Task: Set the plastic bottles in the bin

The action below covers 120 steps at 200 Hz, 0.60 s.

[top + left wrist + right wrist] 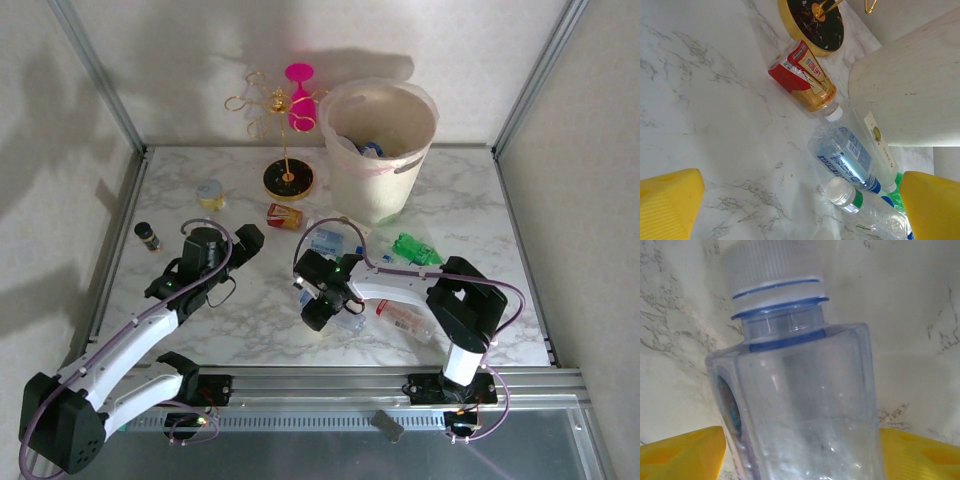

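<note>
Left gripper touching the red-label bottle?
Apart. Left wrist view: the left gripper is open, bare tabletop lying between its fingers and the red-label bottle.

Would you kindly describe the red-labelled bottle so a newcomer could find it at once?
Left of the big cream bin stands a gold wire stand. The bottle lies on its side before the stand's round base; its red-and-gold label contrasts with the blue-labelled neighbour.

Bright even light from above and near, soft shadows of stand [270, 110] and bin [385, 190] on far wall, table [500, 290] bright, right wrist bottle [800, 405] slightly soft, yellow fingers [680, 455] blurred at edges.
</note>
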{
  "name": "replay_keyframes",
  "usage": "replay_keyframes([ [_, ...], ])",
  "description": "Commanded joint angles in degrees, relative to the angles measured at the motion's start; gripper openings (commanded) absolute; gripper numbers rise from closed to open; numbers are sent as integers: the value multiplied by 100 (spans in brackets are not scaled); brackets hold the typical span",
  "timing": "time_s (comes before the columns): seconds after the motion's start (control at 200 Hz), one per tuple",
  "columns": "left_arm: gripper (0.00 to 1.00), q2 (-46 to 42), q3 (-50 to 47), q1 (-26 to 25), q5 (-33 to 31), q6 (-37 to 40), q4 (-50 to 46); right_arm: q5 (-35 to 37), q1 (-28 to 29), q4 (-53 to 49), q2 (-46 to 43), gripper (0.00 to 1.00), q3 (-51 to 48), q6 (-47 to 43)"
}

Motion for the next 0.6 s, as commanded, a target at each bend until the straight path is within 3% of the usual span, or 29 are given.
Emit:
replay_keyframes([
  [0.0,100,-71,169,49,87,188,5,-100,42,31,59,74,9,-23],
  [0.235,100,-106,226,58,138,233,-50,-45,50,81,-11,59,3,47],
  [0.596,100,-399,527,50,338,513,-235,-79,54,103,-692,54,58,200],
])
